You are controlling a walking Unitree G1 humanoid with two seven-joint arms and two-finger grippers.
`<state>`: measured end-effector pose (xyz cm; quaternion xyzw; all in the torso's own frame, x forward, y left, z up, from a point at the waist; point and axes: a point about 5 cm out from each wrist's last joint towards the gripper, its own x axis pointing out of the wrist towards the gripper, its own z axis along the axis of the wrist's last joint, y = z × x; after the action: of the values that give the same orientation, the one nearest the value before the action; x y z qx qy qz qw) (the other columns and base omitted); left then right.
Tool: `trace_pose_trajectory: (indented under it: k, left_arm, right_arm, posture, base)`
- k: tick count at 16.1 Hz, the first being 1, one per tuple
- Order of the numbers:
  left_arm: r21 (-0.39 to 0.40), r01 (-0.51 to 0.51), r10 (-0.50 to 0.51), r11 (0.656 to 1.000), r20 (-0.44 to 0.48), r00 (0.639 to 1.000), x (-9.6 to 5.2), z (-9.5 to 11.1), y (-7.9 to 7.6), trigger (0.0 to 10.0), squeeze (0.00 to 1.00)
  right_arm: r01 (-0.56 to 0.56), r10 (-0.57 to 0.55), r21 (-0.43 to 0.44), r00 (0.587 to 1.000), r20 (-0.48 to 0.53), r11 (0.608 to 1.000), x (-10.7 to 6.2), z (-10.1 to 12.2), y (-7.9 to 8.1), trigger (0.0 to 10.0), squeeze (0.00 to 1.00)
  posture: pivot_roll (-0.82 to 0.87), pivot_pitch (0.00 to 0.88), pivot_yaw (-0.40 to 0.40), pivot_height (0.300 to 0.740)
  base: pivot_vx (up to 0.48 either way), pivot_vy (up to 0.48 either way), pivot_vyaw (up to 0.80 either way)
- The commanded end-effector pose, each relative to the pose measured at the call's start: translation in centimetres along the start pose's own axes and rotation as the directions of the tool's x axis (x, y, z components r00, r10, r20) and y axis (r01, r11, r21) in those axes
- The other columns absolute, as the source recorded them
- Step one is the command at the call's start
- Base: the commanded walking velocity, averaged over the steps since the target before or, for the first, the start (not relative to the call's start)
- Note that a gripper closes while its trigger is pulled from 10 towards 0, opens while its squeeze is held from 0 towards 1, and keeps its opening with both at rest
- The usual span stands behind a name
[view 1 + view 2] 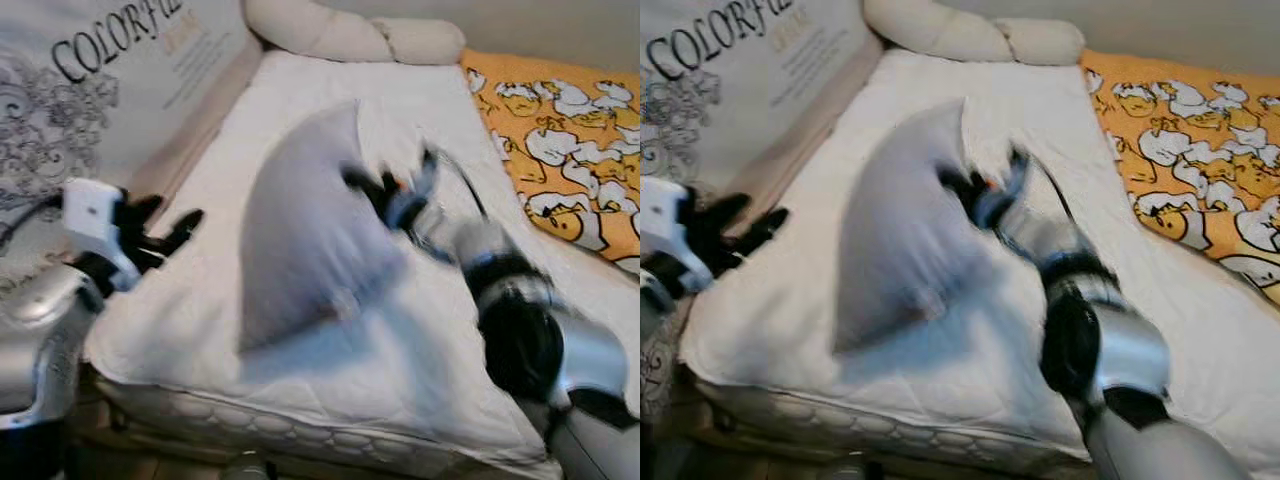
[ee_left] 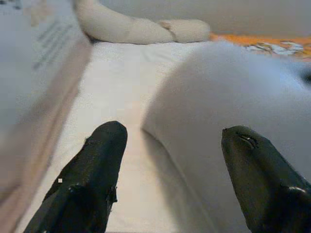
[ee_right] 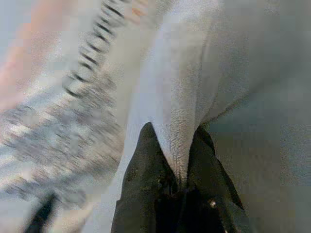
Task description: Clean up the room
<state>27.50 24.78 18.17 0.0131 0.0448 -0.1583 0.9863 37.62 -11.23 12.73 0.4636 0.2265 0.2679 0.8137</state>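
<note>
Pillow, pale grey, soft fabric, roughly triangular as it hangs (image 1: 300, 230): lifted off the white quilted mattress (image 1: 330, 400), mid-bed, blurred with motion. Right gripper (image 1: 385, 190) has it by the edge at its 3 o'clock side; in the right wrist view the two black fingers (image 3: 141, 184) are pinched tight on a fold of the cloth.

Left gripper (image 1: 165, 225) hovers at 9 o'clock of the pillow, near the mattress edge, fingers spread wide and holding nothing. Left wrist view looks between the two fingertips (image 2: 104, 145) at the pillow's flank just ahead.

Printed headboard panel lettered "COLORFUL" (image 1: 110, 80) stands at 10 o'clock. Cream bolster cushion (image 1: 340, 35) lies at 12 o'clock, across the bed's far end. Orange cartoon-print blanket (image 1: 560, 150) at 2 o'clock.

Judgement: step in hand is handling the pillow mid-bed. Single-edge pinch lets it swing; best moved slowly, kept low over the mattress, with the left gripper steadying the free side before release.
</note>
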Motion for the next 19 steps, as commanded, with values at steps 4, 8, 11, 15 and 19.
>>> trace_pose_trajectory:
  k: [4, 8, 11, 15, 19]
  left_arm:
    - [0.063, -0.09, 0.105, 0.994, -0.293, 0.95, 2.3, -4.8, 0.4, 10.0, 0.6]
    - [-0.078, -0.026, -0.001, 0.997, -0.321, 0.947, 5.6, -7.5, -1.9, 10.0, 1.0]
    - [-0.11, -0.005, -0.029, 0.994, -0.309, 0.951, 7.7, -8.8, -3.6, 10.0, 1.0]
    - [-0.392, 0.026, -0.187, 0.92, -0.379, 0.906, 8.8, -11.8, -5.8, 10.0, 1.0]
    - [-0.64, 0.215, -0.384, 0.738, -0.136, 0.913, 9.6, -11.0, -8.7, 10.0, 1.0]
  right_arm:
    - [0.223, -0.232, -0.083, 0.965, -0.12, 0.971, -3.9, -3.9, -6.5, 0.0, 0.0]
    - [0.332, -0.373, -0.233, 0.914, -0.161, 0.914, -6.2, -5.1, -9.2, 0.0, 0.0]
    - [0.344, -0.394, -0.258, 0.902, -0.175, 0.903, -6.4, -5.2, -9.4, 0.0, 0.0]
    - [0.347, -0.391, -0.246, 0.906, -0.163, 0.905, -6.3, -4.8, -9.2, 0.0, 0.0]
    - [0.333, -0.375, -0.243, 0.913, -0.158, 0.911, -5.8, -4.6, -8.7, 0.0, 0.0]
  posture:
    - [0.05, 0.0, 0.004, 0.74]
    - [0.03, 0.0, -0.001, 0.74]
    - [0.01, 0.0, -0.01, 0.74]
    - [0.0, 0.0, -0.025, 0.74]
    - [0.0, 0.0, -0.043, 0.74]
  base:
    - [0.0, 0.0, 0.0]
    - [0.0, 0.0, 0.0]
    - [0.0, 0.0, 0.0]
    - [0.0, 0.0, 0.0]
    - [0.0, 0.0, 0.0]
